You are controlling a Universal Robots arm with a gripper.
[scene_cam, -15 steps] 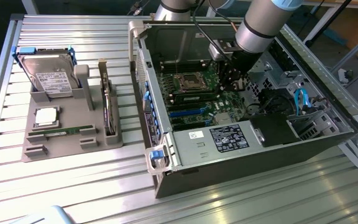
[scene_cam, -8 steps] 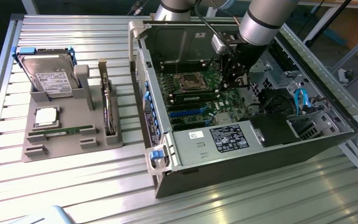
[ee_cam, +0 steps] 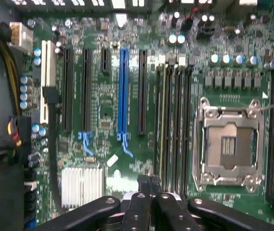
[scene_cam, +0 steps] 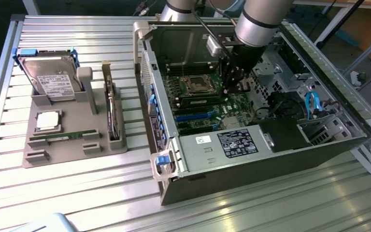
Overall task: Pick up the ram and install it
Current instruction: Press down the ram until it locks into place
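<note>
The hand (ee_cam: pixel 150 192), clenched with fingertips together above the memory slots (ee_cam: pixel 173 120) beside the empty CPU socket (ee_cam: pixel 229 144), should press the ram (ee_cam: pixel 163 130) squarely, evenly down.

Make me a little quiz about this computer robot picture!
1. True or false: the gripper is inside the open computer case.
2. What colour is the long slot in the middle of the board in the wrist view? A red, B blue, C yellow.
3. How many thin green ram sticks lie on the grey holder?

Key: 1 true; 2 B; 3 one.
</note>
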